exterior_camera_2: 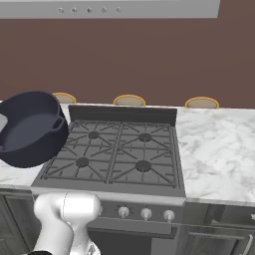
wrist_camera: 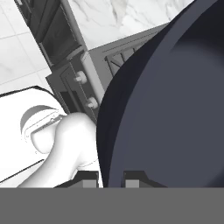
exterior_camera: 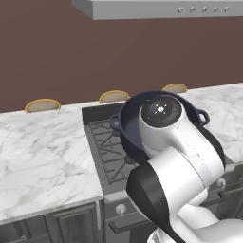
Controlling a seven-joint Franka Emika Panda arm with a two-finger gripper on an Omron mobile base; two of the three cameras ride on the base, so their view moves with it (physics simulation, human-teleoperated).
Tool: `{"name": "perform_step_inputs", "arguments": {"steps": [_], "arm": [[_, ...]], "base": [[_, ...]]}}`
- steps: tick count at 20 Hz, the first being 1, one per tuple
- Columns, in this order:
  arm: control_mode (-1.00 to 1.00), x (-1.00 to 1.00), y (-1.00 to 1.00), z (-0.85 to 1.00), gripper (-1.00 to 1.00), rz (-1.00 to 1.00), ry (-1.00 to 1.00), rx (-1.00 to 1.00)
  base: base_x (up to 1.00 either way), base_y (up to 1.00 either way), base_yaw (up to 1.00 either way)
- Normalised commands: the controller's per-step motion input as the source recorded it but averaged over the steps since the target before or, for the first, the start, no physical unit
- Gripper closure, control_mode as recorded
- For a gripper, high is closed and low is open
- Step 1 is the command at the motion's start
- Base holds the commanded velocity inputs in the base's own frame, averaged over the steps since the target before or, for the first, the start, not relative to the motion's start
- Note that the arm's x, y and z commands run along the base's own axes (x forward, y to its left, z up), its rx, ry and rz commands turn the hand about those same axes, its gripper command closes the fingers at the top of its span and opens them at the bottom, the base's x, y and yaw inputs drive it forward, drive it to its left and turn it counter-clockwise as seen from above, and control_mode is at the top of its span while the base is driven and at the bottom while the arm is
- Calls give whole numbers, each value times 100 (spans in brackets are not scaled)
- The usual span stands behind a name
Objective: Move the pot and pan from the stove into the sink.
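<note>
— Blue-grey and deep, the pot (exterior_camera_2: 31, 128) sits at the left edge of the right base view, tipped so its mouth faces the camera. Does it touch the stove (exterior_camera_2: 114, 149)?

— No. It hangs clear of the grates, over the stove's left edge and the marble table (exterior_camera_2: 219, 144) beside it. One small loop handle shows on its right rim, and the walls look straight and smooth.

— And from the other side?

— In the middle of the left base view the pot (exterior_camera: 130, 123) stands behind the arm's white wrist, tilted, with a loop handle at its left and another at its far right.

— What is the hand (wrist_camera: 111, 177) doing?

— At the bottom of the hand view the two dark fingertips (wrist_camera: 89, 178) stand close together, with the pot's (wrist_camera: 175, 100) rim between them, so the hand is closed tight on the rim. The dark wall takes up the right half of that view.

— Anything else on the burners?

— Only bare black grates show, with silver knobs (exterior_camera_2: 146, 214) in a row along the lower front.
</note>
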Motion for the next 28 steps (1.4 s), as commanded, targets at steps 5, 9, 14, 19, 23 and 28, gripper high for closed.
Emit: {"name": "perform_step_inputs", "arguments": {"steps": [5,9,14,19,23,28], "arm": [[-100,0,0,0,100,0,0,0],[-100,-17,0,-7,100,0,0,-1],[100,0,0,0,100,0,0,0],[100,0,0,0,100,0,0,0],[100,0,0,0,100,0,0,0],[100,0,0,0,100,0,0,0]], "base": [[0,0,0],[0,0,0],[-80,-16,2],[-86,-19,1],[-59,-24,-3],[-11,-32,-33]]}}
